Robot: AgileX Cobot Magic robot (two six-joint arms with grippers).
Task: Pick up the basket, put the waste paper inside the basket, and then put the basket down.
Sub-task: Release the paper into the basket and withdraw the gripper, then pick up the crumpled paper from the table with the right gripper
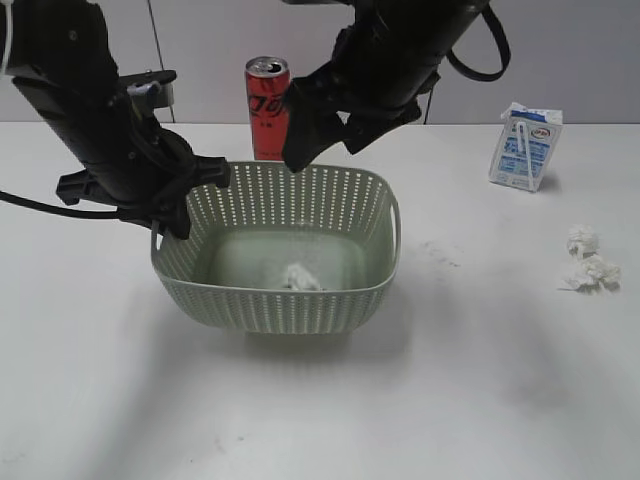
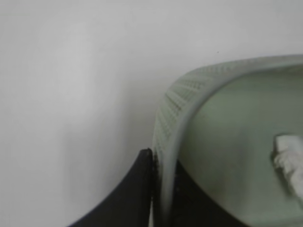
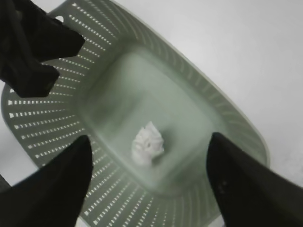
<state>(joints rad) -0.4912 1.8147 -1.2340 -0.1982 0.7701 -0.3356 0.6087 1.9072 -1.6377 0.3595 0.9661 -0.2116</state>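
Note:
The pale green basket (image 1: 345, 215) sits on the table. My left gripper (image 1: 185, 205) is shut on its left rim; the left wrist view shows the jaws (image 2: 163, 165) pinching the basket wall (image 2: 177, 109). One white paper wad (image 1: 300, 277) lies inside the basket and also shows in the right wrist view (image 3: 147, 144) and the left wrist view (image 2: 289, 161). My right gripper (image 1: 325, 135) hangs open and empty above the basket's far rim; its jaws (image 3: 149, 189) frame the basket (image 3: 57, 113) below. Two more paper wads (image 1: 590, 260) lie on the table at the right.
A red drink can (image 1: 268, 107) stands behind the basket, close to my right gripper. A white-and-blue drink carton (image 1: 525, 147) stands at the back right. The white table (image 1: 320, 410) stretches in front of the basket.

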